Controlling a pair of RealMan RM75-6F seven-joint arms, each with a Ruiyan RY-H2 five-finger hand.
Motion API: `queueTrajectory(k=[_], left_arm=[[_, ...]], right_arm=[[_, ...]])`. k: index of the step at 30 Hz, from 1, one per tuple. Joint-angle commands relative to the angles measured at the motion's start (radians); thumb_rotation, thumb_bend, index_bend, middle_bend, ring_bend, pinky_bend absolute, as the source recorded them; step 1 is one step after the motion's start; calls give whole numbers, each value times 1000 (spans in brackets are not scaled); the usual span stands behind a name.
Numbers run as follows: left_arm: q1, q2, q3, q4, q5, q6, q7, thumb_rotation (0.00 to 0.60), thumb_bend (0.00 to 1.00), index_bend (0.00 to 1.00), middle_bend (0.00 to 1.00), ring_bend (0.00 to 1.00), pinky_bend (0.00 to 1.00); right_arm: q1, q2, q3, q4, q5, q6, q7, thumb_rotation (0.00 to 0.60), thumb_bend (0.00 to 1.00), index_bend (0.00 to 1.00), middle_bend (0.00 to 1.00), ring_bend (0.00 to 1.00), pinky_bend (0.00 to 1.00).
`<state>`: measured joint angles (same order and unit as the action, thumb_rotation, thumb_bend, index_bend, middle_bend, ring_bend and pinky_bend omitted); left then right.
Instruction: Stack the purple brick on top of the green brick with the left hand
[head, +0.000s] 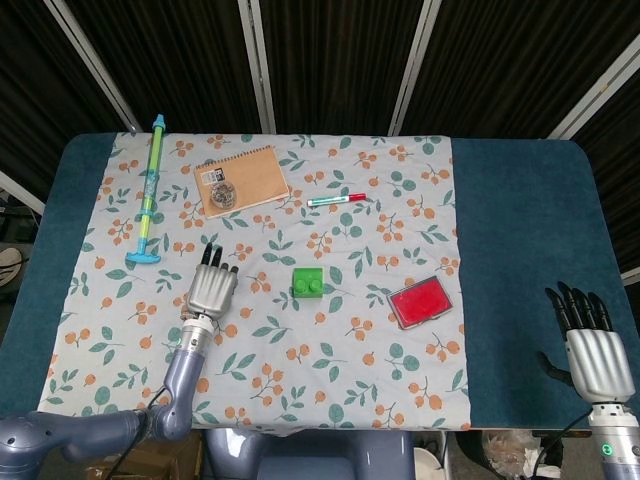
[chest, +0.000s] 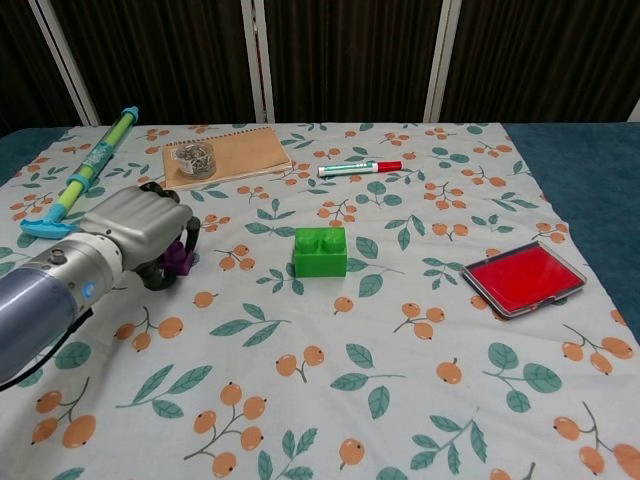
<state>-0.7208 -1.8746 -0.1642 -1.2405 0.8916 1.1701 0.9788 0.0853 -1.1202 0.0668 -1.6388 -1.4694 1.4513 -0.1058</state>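
**Left hand closed on purple brick, left of green brick**

Noted left hand (chest: 135, 232), grey metal with black fingers, low over the floral cloth (chest: 400, 400) at the left-centre of the table (head: 520, 220). Fingers curled around the small purple plastic brick (chest: 178, 259); only a corner of the brick seen beside the fingertips in the chest view, hidden under the hand in the head view (head: 210, 288). Could not tell whether brick was touching the cloth or lifted clear of it.

Found the green studded plastic brick (chest: 320, 250) standing alone on the cloth near its middle, to the right of the held brick and apart from it, nothing on top.

Saw right hand (head: 594, 345) only in the head view, at the table's lower right edge over the dark blue covering, fingers extended and spread, holding nothing.

Logged elsewhere on the cloth: flat red rectangular case with clear rim (chest: 524, 277) right of the green brick; red-and-green capped marker pen (chest: 358, 167) behind it; tan spiral notebook (chest: 230, 155) with a small clear round tub of metal bits (chest: 191, 156) on its left corner; long teal-and-green plastic tube toy (chest: 85, 172) at far left.
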Motion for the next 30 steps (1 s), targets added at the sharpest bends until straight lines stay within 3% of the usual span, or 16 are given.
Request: queueTrajectory(k=[1,26,30], left_arm=[[1,-1,0,0,-1,1,1,600,218,395,425,97,18],[0,-1,8,-48,-13,68,131,600,360,445,454,98,18],[0,-7,11,-41,-26,65,151,600,429,469,477,104,18]], right_arm=[[0,-1,0,1,-1,0,-1,600,250,65,12,1,0],[1,-1,0,-8,15,-9,-11,600,250,65,12,1,0],[1,0,1,-9,17,-11,-8,600,249,65,12,1,0]])
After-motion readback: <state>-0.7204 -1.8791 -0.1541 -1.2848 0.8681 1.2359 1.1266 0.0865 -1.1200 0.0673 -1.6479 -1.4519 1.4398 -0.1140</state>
